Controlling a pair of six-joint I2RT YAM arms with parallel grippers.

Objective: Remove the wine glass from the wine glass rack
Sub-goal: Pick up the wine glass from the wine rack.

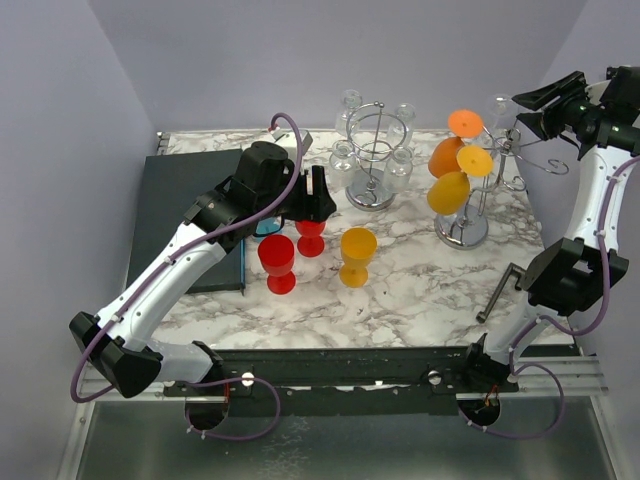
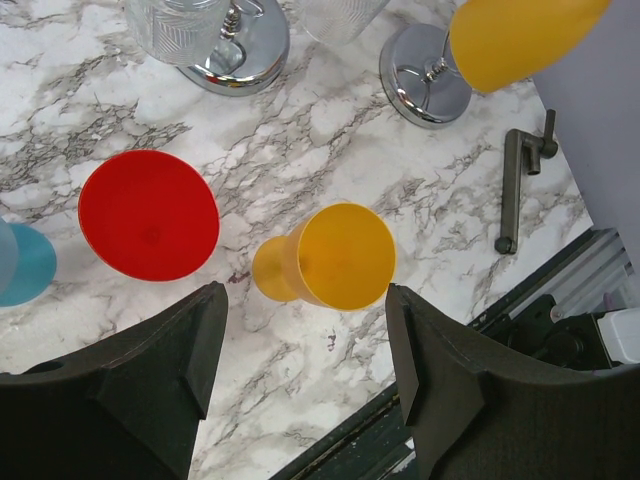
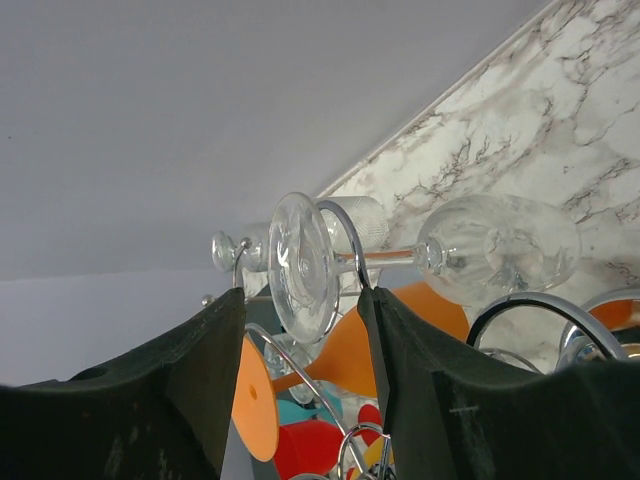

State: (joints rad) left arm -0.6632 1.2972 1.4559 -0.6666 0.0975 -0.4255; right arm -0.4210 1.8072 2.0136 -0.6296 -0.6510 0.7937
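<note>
right jaws: partly open, standing either side of the foot of the clear wine glass [image 3: 440,250], grip not evident | wine glass: hung sideways on the wire rack [image 3: 345,228], bowl past the jaws | left jaws: wide open, empty, directly above a yellow glass [image 2: 340,255] on the desk [image 2: 300,130]

Left arm [image 1: 190,262] reaching forward, left gripper [image 2: 305,295] wide open, right arm [image 1: 597,200] raised, right gripper [image 3: 300,300] parted.
</note>
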